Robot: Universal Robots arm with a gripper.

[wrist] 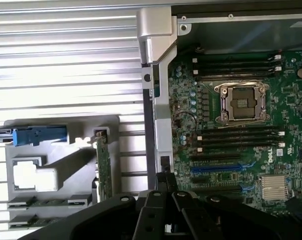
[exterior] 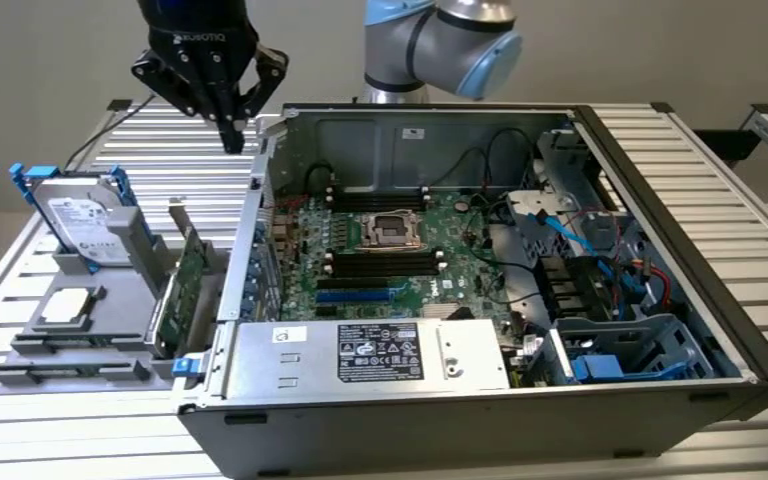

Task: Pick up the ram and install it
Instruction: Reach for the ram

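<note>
Gripper [exterior: 233, 140] hangs closed, empty, over case wall [exterior: 259, 190]; ram [wrist: 41, 202] lies apart.

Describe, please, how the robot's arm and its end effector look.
The arm is built of round silver-grey tubes with light blue caps on its joints. The black end effector has a wide body with white ROBOTIQ lettering, and its jointed fingers narrow to slim tips. In the wrist view, small round pins show on the black finger links.
</note>
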